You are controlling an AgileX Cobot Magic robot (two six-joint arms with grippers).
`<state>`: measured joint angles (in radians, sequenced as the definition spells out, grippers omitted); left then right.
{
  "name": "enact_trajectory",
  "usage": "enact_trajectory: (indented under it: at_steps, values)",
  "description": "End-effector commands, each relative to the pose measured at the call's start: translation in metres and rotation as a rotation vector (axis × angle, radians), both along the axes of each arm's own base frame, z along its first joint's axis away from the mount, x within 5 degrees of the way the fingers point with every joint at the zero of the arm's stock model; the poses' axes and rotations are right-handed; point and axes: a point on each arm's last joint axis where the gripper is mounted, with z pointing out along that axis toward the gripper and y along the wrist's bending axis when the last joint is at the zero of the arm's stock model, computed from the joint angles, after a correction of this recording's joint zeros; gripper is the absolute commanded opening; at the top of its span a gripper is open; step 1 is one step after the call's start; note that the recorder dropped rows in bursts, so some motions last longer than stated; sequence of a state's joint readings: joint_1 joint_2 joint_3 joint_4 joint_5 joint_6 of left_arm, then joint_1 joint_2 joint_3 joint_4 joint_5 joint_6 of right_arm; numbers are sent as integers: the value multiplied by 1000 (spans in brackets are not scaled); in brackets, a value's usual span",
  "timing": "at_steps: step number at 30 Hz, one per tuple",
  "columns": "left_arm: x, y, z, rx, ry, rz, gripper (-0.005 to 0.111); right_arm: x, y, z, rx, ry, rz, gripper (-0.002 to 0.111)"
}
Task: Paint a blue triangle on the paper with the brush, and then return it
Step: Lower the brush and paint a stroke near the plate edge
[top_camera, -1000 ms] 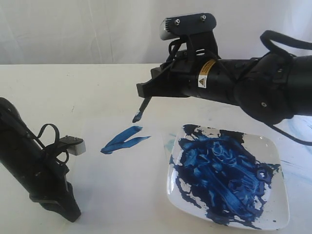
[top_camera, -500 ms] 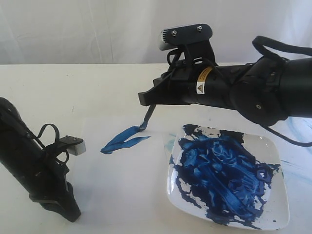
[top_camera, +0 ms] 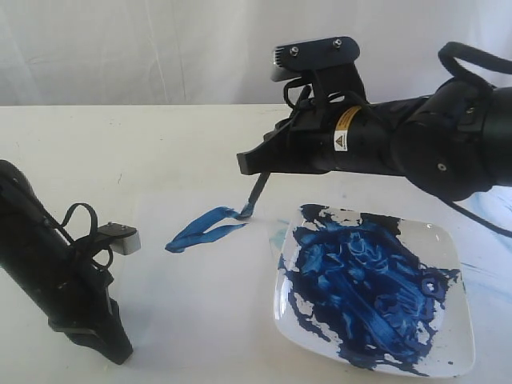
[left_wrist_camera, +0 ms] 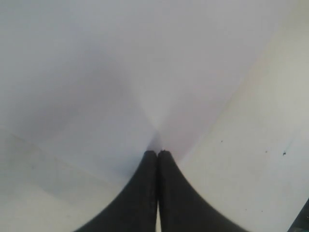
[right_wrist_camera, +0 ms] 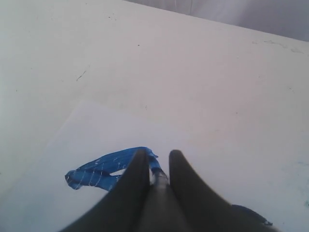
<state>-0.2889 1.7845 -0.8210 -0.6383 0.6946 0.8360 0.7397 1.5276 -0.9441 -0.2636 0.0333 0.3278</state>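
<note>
Brush (top_camera: 258,190), lifted 1 s ago, now on paper (right_wrist_camera: 96,130) closing blue triangle's (top_camera: 200,230) open end; R fingers (right_wrist_camera: 137,169) clamp it, L fingers (left_wrist_camera: 147,169) pressed together.

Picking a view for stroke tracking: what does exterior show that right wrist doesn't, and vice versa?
Exterior only: the whole plate smeared with blue paint, and the left arm standing off to the side. Right wrist only: the paper, its edges clear against the table. Both: the right gripper shut on the brush, with the tip at one end of the triangle.
</note>
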Motion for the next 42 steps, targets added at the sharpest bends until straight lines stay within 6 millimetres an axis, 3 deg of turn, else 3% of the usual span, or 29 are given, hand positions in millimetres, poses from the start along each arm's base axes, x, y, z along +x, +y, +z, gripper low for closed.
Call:
enact_trajectory:
  at_steps: [1, 25, 42]
  values:
    - [-3, -1, -1, -2, 17, -12, 0, -2, -5, 4, -24, 8, -10, 0]
    - [-3, -1, -1, -5, 18, -9, 0, -6, -8, 17, 11, -28, -7, 0]
    - [-3, -1, -1, -5, 18, -9, 0, -5, -6, 8, -13, -4, -7, 0]
